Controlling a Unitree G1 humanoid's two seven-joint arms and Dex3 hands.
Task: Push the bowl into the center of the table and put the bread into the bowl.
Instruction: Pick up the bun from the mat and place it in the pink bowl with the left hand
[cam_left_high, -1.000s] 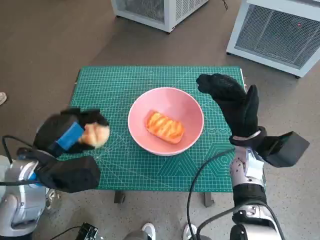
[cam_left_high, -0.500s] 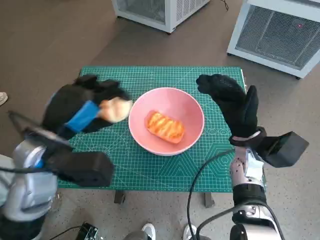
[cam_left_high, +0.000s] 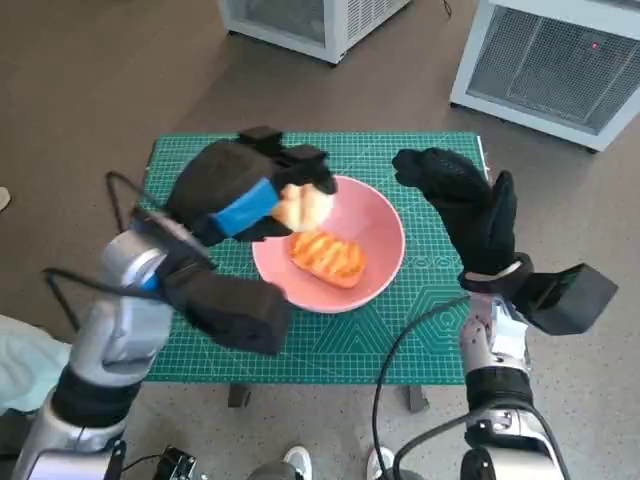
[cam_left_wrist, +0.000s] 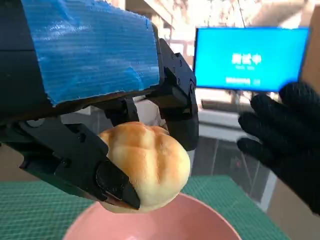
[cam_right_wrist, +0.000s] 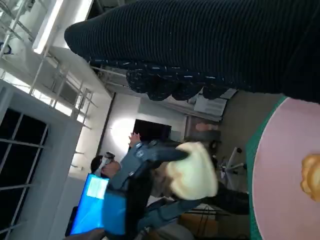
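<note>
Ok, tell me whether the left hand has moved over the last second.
Yes. The left hand, holding the round bread roll, has travelled from the mat's left edge toward the pink bowl and now hangs over its left rim.

I count two breads: a round bun (cam_left_high: 303, 207) and a glazed pastry (cam_left_high: 327, 254). One pink bowl (cam_left_high: 375, 225), one green mat (cam_left_high: 200, 170), two white cabinets (cam_left_high: 545, 60), two hands.
</note>
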